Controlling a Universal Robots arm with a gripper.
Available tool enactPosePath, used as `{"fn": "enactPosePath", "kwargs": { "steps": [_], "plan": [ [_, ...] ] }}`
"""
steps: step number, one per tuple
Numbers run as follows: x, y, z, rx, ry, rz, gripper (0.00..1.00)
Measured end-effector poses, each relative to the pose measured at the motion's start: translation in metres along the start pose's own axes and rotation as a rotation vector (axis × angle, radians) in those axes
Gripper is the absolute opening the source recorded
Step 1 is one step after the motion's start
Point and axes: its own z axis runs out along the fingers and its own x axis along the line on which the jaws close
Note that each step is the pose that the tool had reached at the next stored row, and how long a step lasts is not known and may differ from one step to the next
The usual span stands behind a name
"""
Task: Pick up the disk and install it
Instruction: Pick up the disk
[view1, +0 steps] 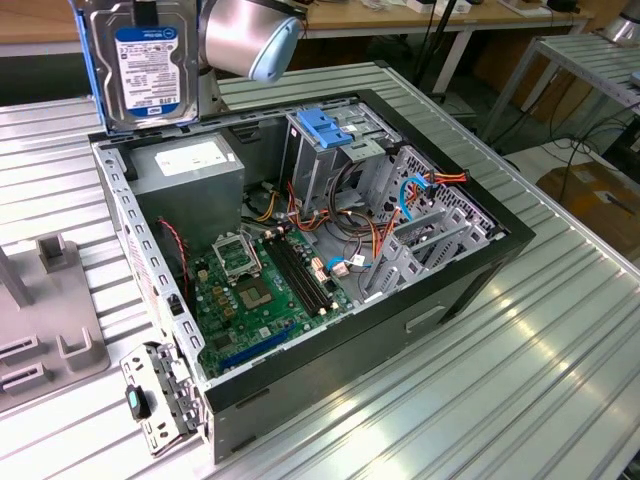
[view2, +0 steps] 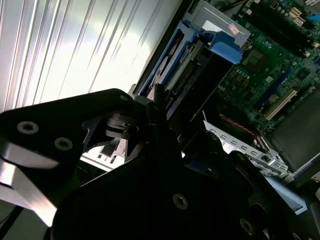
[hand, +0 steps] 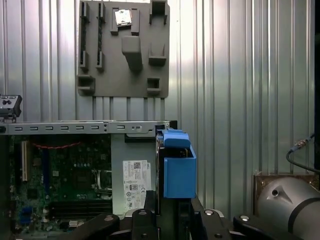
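Ribbed bench (view1: 560, 330) bore an open computer case (view1: 452, 290). Pincer (hand: 172, 210) gripped the disk (view1: 140, 60) upright above it; squareness to the drive cage (view1: 305, 170) looked essential.

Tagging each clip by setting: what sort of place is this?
Likely a robotics lab or assembly test bench: an open computer case lies on a ribbed metal table, a grey parts fixture beside it, the gripper holding the disk aloft.
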Motion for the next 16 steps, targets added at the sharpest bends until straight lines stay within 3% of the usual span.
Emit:
{"fn": "enactPosePath", "kwargs": {
  "steps": [2,3,9,13,15,16],
  "plan": [
    [-0.0001,-0.0101,0.0000,0.0000,0.0000,0.000,0.35],
    [-0.0003,-0.0214,-0.0001,0.0000,0.0000,0.000,0.35],
    [-0.0007,-0.0473,-0.0001,0.0000,-0.0001,0.000,0.35],
    [-0.0011,-0.0712,-0.0002,0.0000,-0.0001,0.000,0.35],
    [-0.0012,-0.0804,-0.0002,0.0000,-0.0001,0.000,0.35],
    [-0.0014,-0.0894,-0.0002,0.0000,0.0000,0.000,0.35]
  ]
}}
